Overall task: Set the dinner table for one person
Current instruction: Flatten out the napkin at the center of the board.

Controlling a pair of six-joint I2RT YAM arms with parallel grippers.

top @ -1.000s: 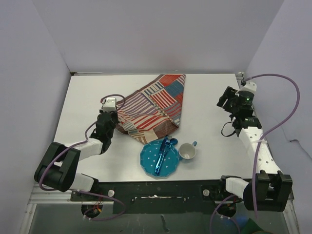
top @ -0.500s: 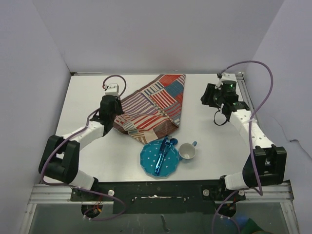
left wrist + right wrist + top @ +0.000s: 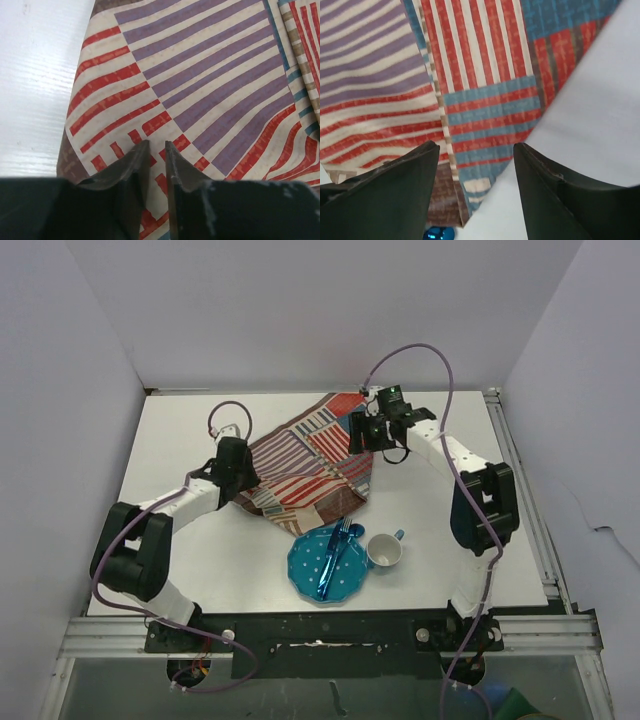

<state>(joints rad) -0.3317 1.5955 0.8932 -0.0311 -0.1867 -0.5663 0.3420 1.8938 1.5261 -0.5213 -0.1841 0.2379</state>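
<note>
Dinner table (image 3: 180,430): white top fills the workspace under both arms, alu rails on near + right edges. Bare white shows L of the cloth in left wrist view (image 3: 30,75) and R of it in right wrist view (image 3: 590,125).

Striped patchwork cloth mat (image 3: 315,455): lies rumpled on the far-centre of the table, one corner reaching the back edge, near end just beside the plate.

Blue dotted plate (image 3: 305,565): near-centre. Blue cutlery (image 3: 335,550) lies across it, tips over the far rim. White cup (image 3: 385,552) sits just R of the plate, blue handle pointing R.

Left gripper (image 3: 243,475): at the cloth's L edge. Wrist view (image 3: 156,145): fingers (image 3: 135,165) nearly together, thin slit between, tips down at red/cream stripes of the cloth (image 3: 215,75). Fabric seen through the slit, but not gripping.

Right gripper (image 3: 360,432): over the cloth's far-R part. Wrist view (image 3: 475,147): fingers (image 3: 410,175) spread wide, released, holding nothing. Cloth (image 3: 480,65) edge runs between them, above the surface; contact can't be told.
</note>
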